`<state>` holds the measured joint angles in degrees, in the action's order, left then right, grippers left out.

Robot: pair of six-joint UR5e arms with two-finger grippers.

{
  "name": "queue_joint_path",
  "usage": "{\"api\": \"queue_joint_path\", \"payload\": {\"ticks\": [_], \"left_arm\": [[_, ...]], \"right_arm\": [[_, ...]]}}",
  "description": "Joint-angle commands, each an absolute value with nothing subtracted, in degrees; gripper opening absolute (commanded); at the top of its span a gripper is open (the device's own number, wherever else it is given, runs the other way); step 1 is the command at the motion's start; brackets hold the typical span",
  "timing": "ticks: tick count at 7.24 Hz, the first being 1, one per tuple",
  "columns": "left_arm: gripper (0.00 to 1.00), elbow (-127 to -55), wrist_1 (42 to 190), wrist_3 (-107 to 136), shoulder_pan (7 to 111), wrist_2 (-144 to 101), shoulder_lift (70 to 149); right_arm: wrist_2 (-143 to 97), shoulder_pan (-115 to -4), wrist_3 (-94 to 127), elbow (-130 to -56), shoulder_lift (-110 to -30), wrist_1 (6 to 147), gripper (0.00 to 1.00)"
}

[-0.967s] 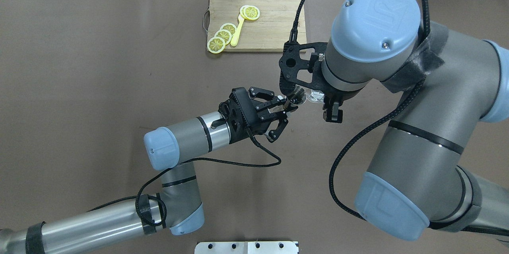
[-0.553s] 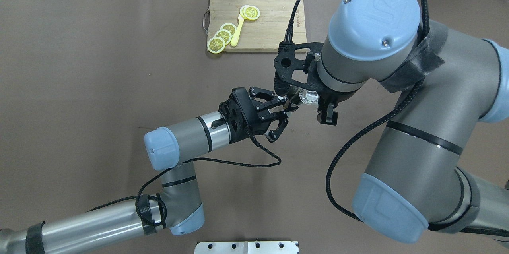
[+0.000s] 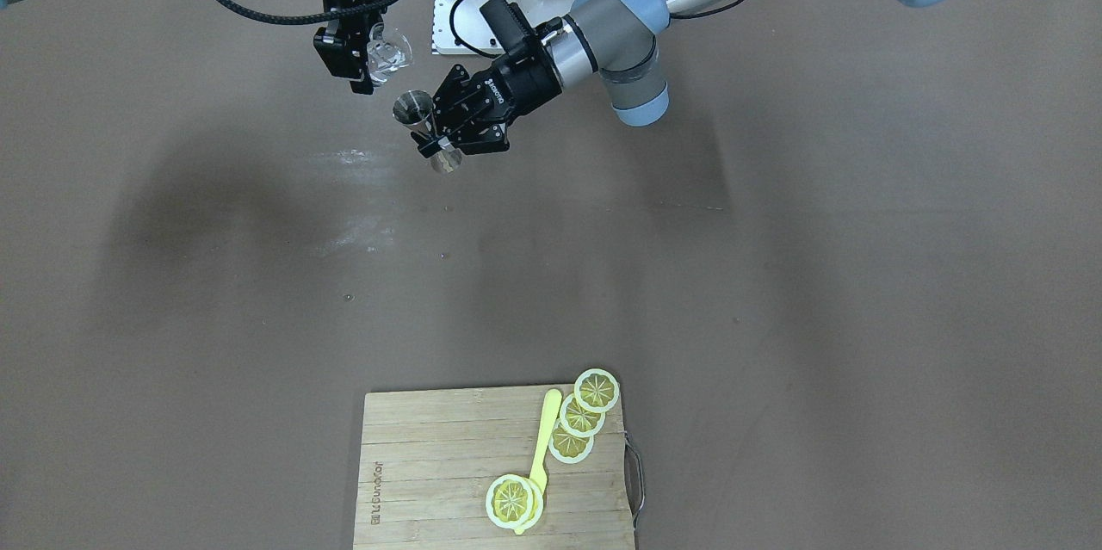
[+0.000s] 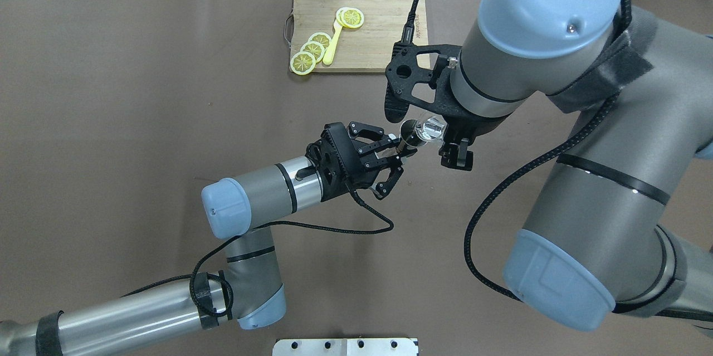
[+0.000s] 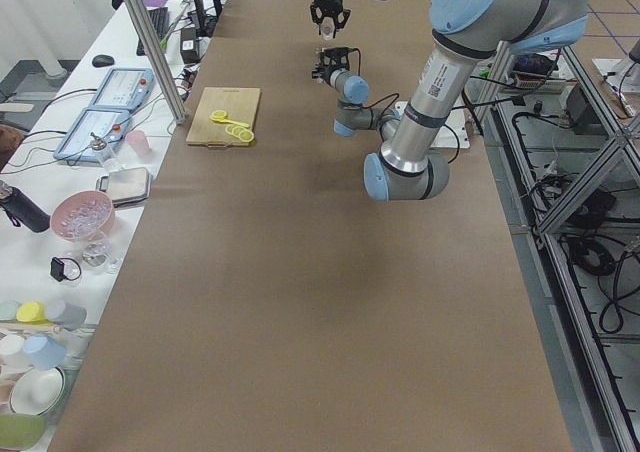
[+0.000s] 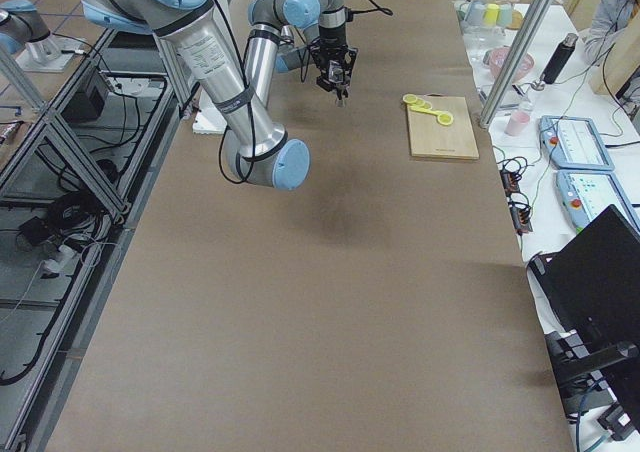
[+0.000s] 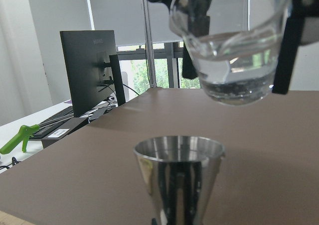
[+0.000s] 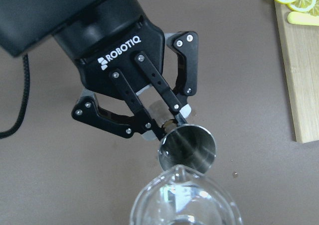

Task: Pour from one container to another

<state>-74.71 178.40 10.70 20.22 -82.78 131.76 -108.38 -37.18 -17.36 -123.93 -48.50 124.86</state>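
My left gripper [image 4: 396,147] is shut on the waist of a steel jigger [image 3: 414,108], held upright above the brown table [image 4: 139,122]. The jigger [image 8: 188,147] shows an open mouth, and I see no liquid inside it. My right gripper [image 3: 362,59] is shut on a clear glass cup [image 4: 430,129] that holds a little clear liquid. The glass cup [image 7: 232,51] hangs just above and slightly beyond the jigger [image 7: 179,177], a gap between them. Its spout [image 8: 180,171] points at the jigger's rim. No stream shows between the two.
A wooden cutting board [image 4: 384,38] with lemon slices [image 4: 312,52] and a yellow spoon [image 4: 333,44] lies at the far side of the table. A black cable [image 4: 334,228] trails under my left wrist. A white base plate [image 4: 345,346] sits at the near edge.
My right arm has risen and shifted slightly left, bringing the glass cup closer over the jigger. The left arm and jigger have stayed still.
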Motion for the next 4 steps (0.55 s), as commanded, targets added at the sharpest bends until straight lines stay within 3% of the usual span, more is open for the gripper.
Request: {"api": "queue_joint_path", "payload": {"ticks": [1, 4], "left_arm": [[0.0, -74.9, 177.9, 10.0, 20.4, -82.5, 131.4], [0.0, -74.5, 178.0, 9.9, 21.6, -81.7, 130.3]], "right_arm": [[-110.9, -40.2, -18.0, -124.5, -50.9, 121.2, 0.0], [-116.0, -43.8, -18.2, -124.6, -56.9, 110.9, 0.0]]}}
